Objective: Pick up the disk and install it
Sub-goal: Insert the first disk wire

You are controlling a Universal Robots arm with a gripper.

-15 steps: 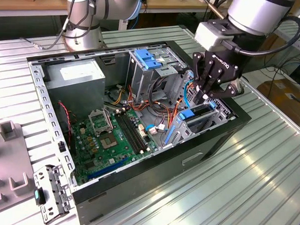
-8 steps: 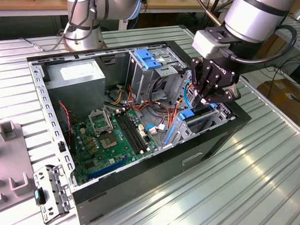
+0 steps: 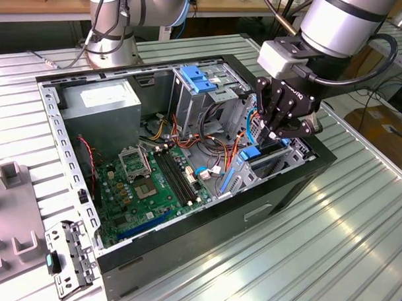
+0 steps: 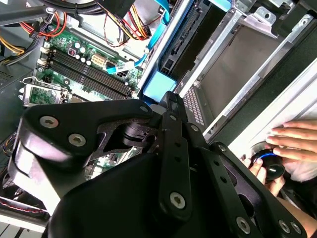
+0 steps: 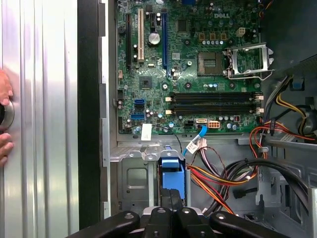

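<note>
Your gripper (image 3: 273, 135) hangs right at the disk (image 3: 254, 154), which stands on edge in the drive bay (image 3: 294, 154) on the exterior view's right. You see its blue carrier end facing up, dark edge beneath. Grip width: shut.

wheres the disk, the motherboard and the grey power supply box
the disk (image 5: 172, 174), first wrist view, on its blue carrier's end
the motherboard (image 3: 136, 201), exterior view, on the green board near its middle
the grey power supply box (image 3: 100, 97), exterior view, on its white sticker
</note>
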